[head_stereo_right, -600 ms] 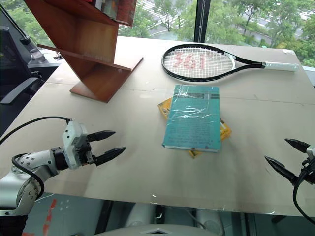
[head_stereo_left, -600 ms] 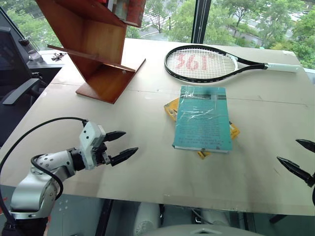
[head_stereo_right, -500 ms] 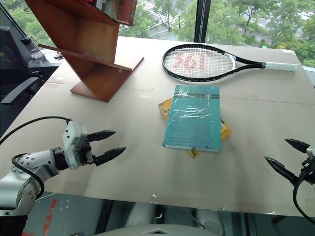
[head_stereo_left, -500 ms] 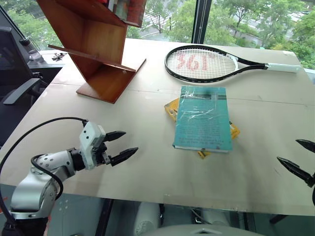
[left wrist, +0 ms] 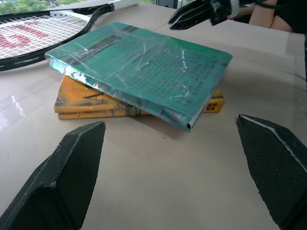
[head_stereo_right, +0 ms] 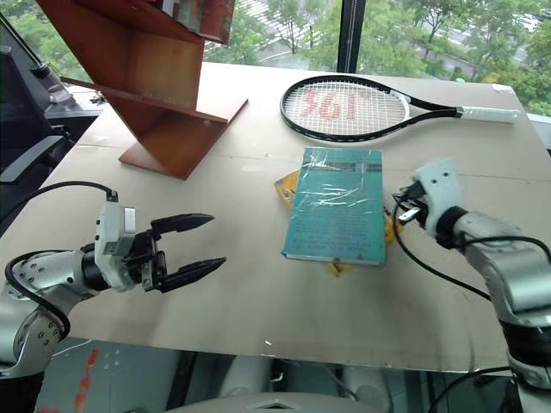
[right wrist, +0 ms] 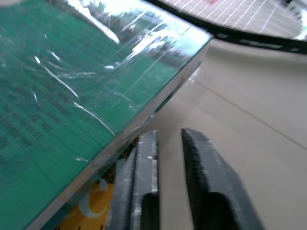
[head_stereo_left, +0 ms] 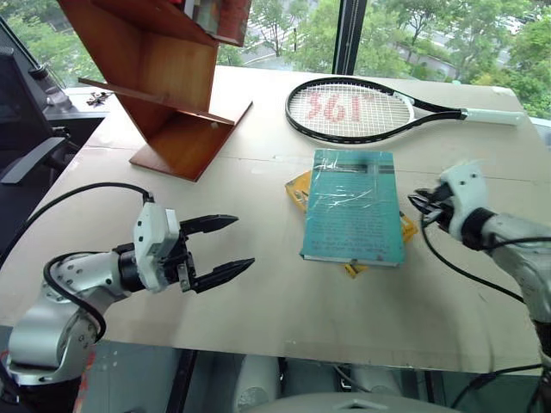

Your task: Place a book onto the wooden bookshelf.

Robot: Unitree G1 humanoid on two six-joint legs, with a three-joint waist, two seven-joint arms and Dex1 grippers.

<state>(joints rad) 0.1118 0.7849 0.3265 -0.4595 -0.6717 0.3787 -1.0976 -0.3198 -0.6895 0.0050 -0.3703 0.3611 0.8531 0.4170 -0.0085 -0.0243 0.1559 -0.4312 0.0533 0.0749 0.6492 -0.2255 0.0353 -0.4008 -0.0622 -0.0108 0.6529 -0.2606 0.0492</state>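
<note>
so the book (head_stereo_left: 353, 205) lies flat near the middle of the table (head_stereo_left: 258, 292), resting on top of a smaller yellow book (left wrist: 91, 103) and just in front of a racket (head_stereo_left: 362, 110). the shelf (head_stereo_left: 168, 82) stands well apart at the far left corner, so nothing is placed yet; this looks like the approach to picking the book up. the right gripper (head_stereo_left: 424, 203) sits just beside the book's right edge, its fingers (right wrist: 144, 191) drawn together with only a thin slit between them and nothing held, tips well above the seam between the two books. the left gripper (head_stereo_left: 225, 248) hovers over the near left of the table with its jaws spread wide and empty, pointing toward the book. next, i judge, the closed right tips need to nudge or lift that edge so the open left jaws can close on the book alone, leaving the yellow one behind.
</note>
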